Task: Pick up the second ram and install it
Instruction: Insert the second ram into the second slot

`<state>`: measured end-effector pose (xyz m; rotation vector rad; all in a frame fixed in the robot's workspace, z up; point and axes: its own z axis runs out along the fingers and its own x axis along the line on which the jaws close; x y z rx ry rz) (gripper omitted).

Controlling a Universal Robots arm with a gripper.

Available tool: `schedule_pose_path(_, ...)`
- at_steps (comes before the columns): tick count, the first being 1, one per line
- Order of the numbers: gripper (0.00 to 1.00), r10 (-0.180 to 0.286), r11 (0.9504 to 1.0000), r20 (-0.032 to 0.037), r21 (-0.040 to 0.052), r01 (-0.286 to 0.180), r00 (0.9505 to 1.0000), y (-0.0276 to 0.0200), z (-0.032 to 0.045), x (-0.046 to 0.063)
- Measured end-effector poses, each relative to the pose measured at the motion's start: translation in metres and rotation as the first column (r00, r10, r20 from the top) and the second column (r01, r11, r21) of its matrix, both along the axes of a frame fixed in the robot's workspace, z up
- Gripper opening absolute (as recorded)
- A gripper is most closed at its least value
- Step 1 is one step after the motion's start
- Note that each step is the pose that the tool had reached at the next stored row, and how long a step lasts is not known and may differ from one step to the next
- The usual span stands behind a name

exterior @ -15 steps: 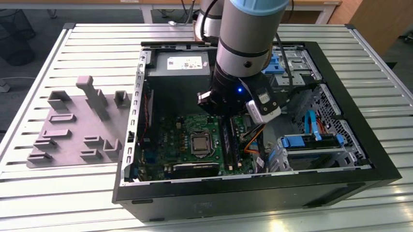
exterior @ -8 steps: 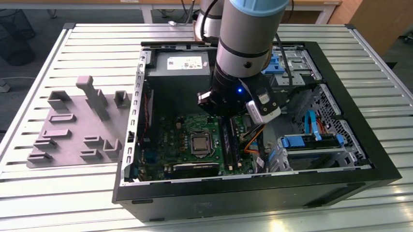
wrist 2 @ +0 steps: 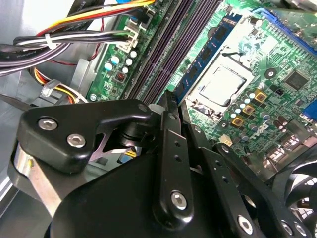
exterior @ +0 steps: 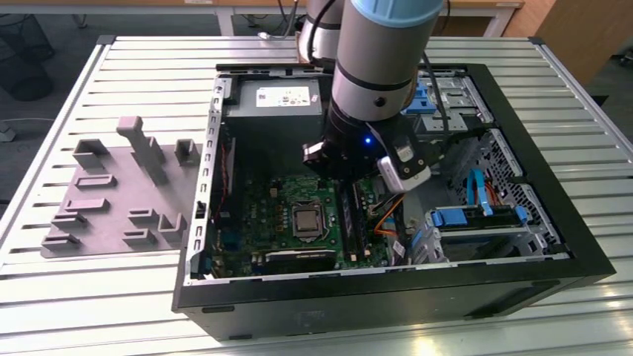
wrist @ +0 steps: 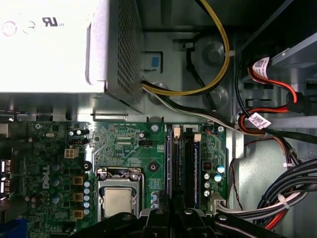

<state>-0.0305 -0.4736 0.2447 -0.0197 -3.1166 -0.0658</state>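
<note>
Overhead light is glaring off the ribbed table (exterior: 118,311) – the case interior (exterior: 247,148) is sitting in shadow; the power supply (wrist: 44,44) is washing out white.

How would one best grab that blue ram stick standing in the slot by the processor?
Probably by its top long edge, pinched across the two flat faces, coming straight down from above. The ram stick stands on edge, close between the processor and the black slots, so only its upper edge looks free, and its thin body suits a narrow pinch.
</note>
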Motion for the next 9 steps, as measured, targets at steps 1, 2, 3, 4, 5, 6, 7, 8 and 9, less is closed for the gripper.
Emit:
schedule_pose_path(1, 0.14, -0.002, 1.0, 0.0, 0.0002, 0.002, 1.0, -0.0003, -0.0008, 0.0)
schedule_pose_path(2, 0.14, -0.004, 1.0, -0.0003, 0.0002, 0.004, 1.0, -0.0004, -0.0019, 0.001)
schedule_pose_path(3, 0.14, -0.005, 1.0, -0.0007, 0.0, 0.005, 1.0, -0.0005, -0.0031, 0.001)
schedule_pose_path(4, 0.14, -0.007, 1.0, -0.0011, 0.0, 0.007, 1.0, -0.0005, -0.0046, 0.002)
schedule_pose_path(5, 0.14, -0.008, 1.0, -0.0013, -0.0001, 0.008, 1.0, -0.0006, -0.0061, 0.003)
schedule_pose_path(6, 0.14, -0.009, 1.0, -0.0014, -0.0001, 0.009, 1.0, -0.0007, -0.0077, 0.003)
schedule_pose_path(7, 0.14, -0.011, 0.9999, -0.0014, 0.0, 0.011, 0.9999, -0.0007, -0.009, 0.003)
schedule_pose_path(8, 0.14, -0.011, 0.9999, -0.0014, 0.0, 0.011, 0.9999, -0.0007, -0.0104, 0.003)
schedule_pose_path(9, 0.14, -0.011, 0.9999, -0.0018, 0.0, 0.011, 0.9999, -0.0007, -0.0119, 0.003)
